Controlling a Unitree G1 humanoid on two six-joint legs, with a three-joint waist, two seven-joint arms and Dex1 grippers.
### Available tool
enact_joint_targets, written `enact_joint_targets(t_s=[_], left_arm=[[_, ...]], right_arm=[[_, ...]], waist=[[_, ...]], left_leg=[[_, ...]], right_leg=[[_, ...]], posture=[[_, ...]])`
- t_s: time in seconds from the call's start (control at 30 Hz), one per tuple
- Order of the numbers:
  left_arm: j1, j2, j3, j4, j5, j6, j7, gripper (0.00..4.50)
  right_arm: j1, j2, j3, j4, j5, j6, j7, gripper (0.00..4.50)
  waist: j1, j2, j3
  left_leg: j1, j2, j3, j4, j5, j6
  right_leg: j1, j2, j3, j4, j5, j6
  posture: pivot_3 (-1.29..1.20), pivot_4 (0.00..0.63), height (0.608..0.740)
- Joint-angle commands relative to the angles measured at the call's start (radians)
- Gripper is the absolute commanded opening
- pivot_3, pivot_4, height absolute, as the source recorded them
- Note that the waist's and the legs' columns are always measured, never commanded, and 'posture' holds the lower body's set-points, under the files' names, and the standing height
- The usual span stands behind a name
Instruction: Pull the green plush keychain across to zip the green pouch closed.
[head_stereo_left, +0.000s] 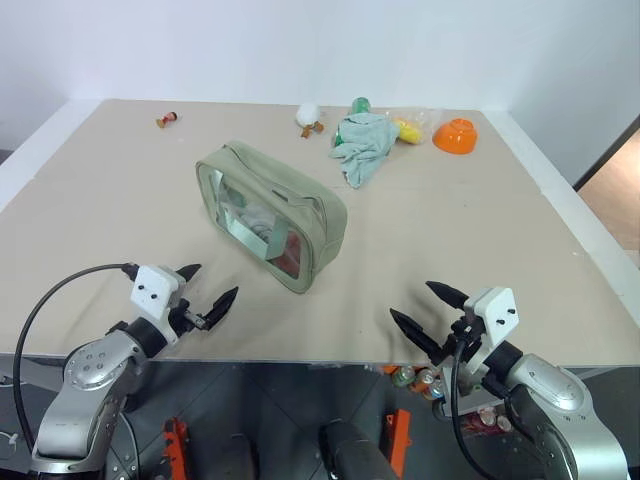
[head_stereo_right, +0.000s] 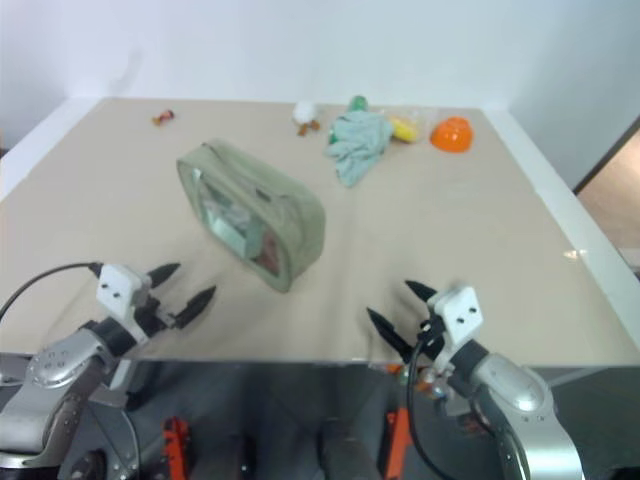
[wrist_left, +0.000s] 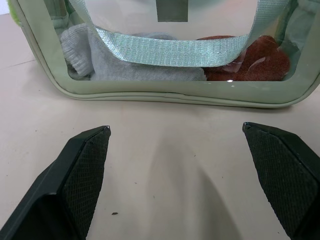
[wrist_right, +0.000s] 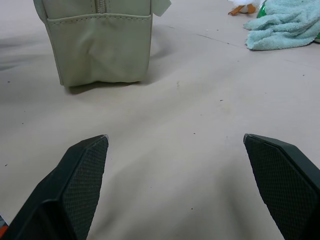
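**Both grippers wide open at the near edge, pouch untouched mid-table**

Nearest, at the front edge of the beige table (head_stereo_left: 120, 220): left gripper (head_stereo_left: 204, 296) with its two black fingers spread wide, holding nothing, aimed toward the pouch. Opposite, right gripper (head_stereo_left: 428, 311) likewise spread to its widest, empty, over bare tabletop. Well apart from each other, neither touching anything.

Farther in, left of centre: boxy olive-green fabric pouch (head_stereo_left: 272, 213) with clear plastic side panels, lying at an angle, one end nearer the grippers, the other farther and to the left. Seen from the left wrist: clear panel facing the fingers, pale green webbing handle (wrist_left: 170, 49) drooping across it, grey cloth (wrist_left: 125, 62) and something reddish-brown (wrist_left: 250, 62) inside. Seen from the right wrist: plain fabric end of the pouch with the zipper running up its middle. A sliver of bright lime-green fuzzy plush (wrist_left: 14, 17) just past the pouch's far corner, likely the keychain, too little showing to be sure.

Along the far edge: pale mint-green crumpled cloth (head_stereo_left: 365, 143), orange bowl-shaped object (head_stereo_left: 455, 135), small white-and-orange toy (head_stereo_left: 309, 119), green bottle top (head_stereo_left: 360, 104), yellow item (head_stereo_left: 408, 130), small red-brown piece (head_stereo_left: 167, 120) off to the left.
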Motion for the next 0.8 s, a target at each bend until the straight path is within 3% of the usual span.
enact_joint_targets(t_s=[0.03,0.63,0.8], left_arm=[[-0.023,-0.011,0.003,0.004,-0.009,-0.034,-0.017,4.39],[-0.037,-0.010,0.010,0.039,-0.085,-0.045,-0.160,4.39],[-0.048,0.017,0.003,0.051,-0.090,-0.042,-0.210,4.39]], right_arm=[[-0.026,-0.016,-0.020,0.002,0.007,-0.023,0.010,4.50],[-0.078,-0.091,0.014,-0.031,0.045,0.002,0.102,4.50],[-0.239,-0.111,0.042,-0.146,0.146,0.154,0.060,4.50]], waist=[[0.000,0.000,0.000],[0.000,0.000,0.000],[-0.004,0.000,0.000]], left_leg=[[0.000,0.000,0.000,0.000,0.000,0.000],[0.000,0.000,0.000,0.001,0.000,0.000],[0.000,0.000,0.000,0.001,0.000,0.000]], right_leg=[[0.000,0.000,0.000,0.000,0.000,0.000],[0.001,0.000,-0.001,0.000,0.000,0.000],[0.000,0.000,-0.001,0.000,0.000,0.000]], posture=[[0.00,0.150,0.740],[0.00,0.150,0.740],[0.00,0.150,0.740]])
